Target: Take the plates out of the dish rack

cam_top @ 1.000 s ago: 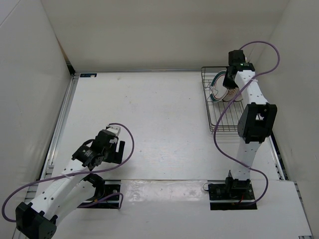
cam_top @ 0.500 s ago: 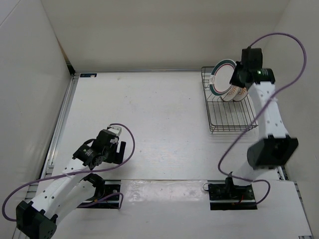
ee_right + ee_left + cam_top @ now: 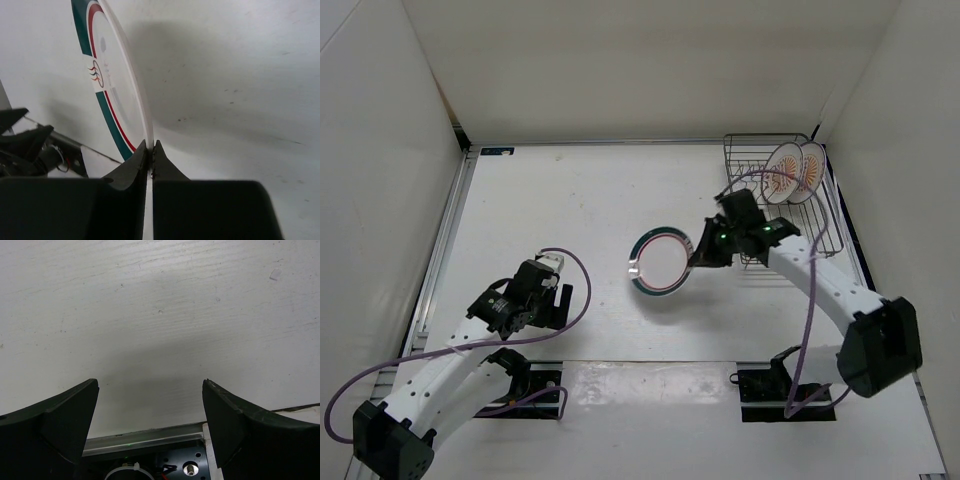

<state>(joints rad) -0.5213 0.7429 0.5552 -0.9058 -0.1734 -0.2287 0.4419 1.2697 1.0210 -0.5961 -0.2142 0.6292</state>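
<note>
My right gripper (image 3: pixel 698 249) is shut on the rim of the teal-and-pink ringed plate (image 3: pixel 659 264) and holds it above the middle of the table, left of the dish rack (image 3: pixel 825 235). In the right wrist view the plate (image 3: pixel 112 85) stands edge-on between my closed fingers (image 3: pixel 131 167). Two orange sunburst plates (image 3: pixel 791 171) stand upright in the rack's far end. My left gripper (image 3: pixel 556 300) is open and empty, low over the table at the near left; its fingers (image 3: pixel 67 417) are wide apart.
White walls enclose the table on three sides. A metal rail (image 3: pixel 445 240) runs along the left edge. The arm bases (image 3: pixel 785 385) sit on plates at the near edge. A purple cable (image 3: pixel 810 330) loops beside the right arm.
My right gripper has lifted the ringed plate out of the rack and carried it left and nearer, over the table's middle. The two sunburst plates stay in the rack. My left arm has barely moved.
</note>
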